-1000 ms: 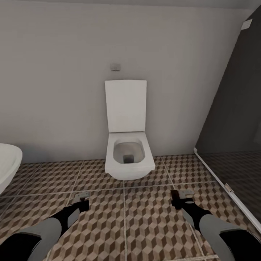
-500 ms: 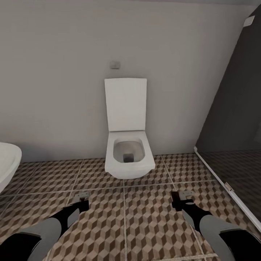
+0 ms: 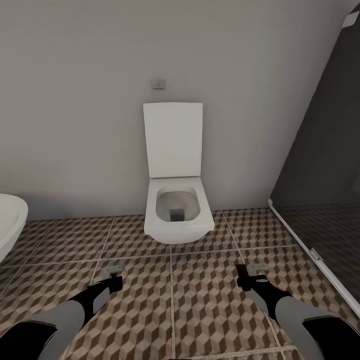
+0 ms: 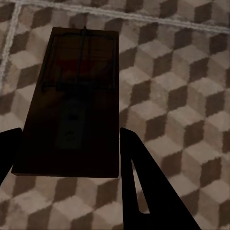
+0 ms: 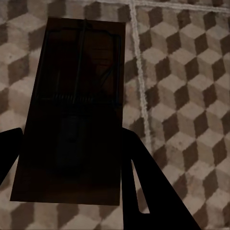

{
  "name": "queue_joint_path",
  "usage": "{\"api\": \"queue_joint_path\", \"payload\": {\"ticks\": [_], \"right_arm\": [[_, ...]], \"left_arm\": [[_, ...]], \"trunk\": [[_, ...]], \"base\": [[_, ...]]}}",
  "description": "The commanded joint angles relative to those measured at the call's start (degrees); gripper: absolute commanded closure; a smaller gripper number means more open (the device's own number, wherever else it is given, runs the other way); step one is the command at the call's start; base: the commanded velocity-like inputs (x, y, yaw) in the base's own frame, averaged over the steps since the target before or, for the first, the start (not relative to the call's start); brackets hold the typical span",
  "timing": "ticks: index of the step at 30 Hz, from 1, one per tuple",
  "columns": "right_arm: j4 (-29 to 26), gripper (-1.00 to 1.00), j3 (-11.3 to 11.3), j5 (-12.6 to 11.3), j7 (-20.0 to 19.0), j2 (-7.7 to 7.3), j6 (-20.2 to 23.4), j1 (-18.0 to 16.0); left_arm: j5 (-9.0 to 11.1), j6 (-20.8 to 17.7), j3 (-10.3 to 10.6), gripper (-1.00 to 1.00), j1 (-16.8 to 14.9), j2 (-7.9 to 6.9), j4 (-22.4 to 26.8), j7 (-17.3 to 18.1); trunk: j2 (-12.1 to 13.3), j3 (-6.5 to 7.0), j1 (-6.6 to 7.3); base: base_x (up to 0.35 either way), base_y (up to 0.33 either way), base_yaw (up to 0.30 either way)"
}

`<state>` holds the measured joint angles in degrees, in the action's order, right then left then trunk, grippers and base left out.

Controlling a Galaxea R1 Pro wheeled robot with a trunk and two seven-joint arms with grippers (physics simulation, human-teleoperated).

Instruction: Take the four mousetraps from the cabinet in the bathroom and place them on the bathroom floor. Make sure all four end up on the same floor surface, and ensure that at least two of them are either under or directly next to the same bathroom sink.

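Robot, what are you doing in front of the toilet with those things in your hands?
I'm carrying mousetraps. My left gripper is clamped on one mousetrap and my right gripper on another mousetrap, both above the patterned bathroom floor. I'm facing the toilet with its lid up. Neither trap is on the tiles yet.

Both pincers (image 3: 111, 272) (image 3: 250, 270) clamped, low, forward

Arms: 2, pale grey shells with glossy black joints.
Left gripper (image 3: 113, 276): black, grey tip.
Right gripper (image 3: 248, 272): black, grey tip.
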<state>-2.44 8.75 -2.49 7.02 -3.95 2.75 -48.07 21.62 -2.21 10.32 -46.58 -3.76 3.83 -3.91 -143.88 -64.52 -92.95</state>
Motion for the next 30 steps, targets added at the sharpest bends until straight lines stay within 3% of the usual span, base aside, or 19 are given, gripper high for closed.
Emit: {"api": "queue_joint_path", "payload": {"ticks": [1,30], "right_arm": [[-0.08,1.00,0.48,-0.39,0.28,0.00,0.26,0.00],[-0.08,1.00,0.48,-0.57,0.28,0.00,0.23,0.00]], "left_arm": [[0.35,-0.25,0.49,1.00,0.00,-0.02,0.12,-0.22],[0.35,-0.47,0.49,1.00,0.00,-0.02,0.12,-0.22]], "trunk": [[-0.02,-0.14,0.01],[-0.02,-2.46,0.01]], "base": [[0.000,0.000,0.000],[0.000,0.000,0.000]]}}
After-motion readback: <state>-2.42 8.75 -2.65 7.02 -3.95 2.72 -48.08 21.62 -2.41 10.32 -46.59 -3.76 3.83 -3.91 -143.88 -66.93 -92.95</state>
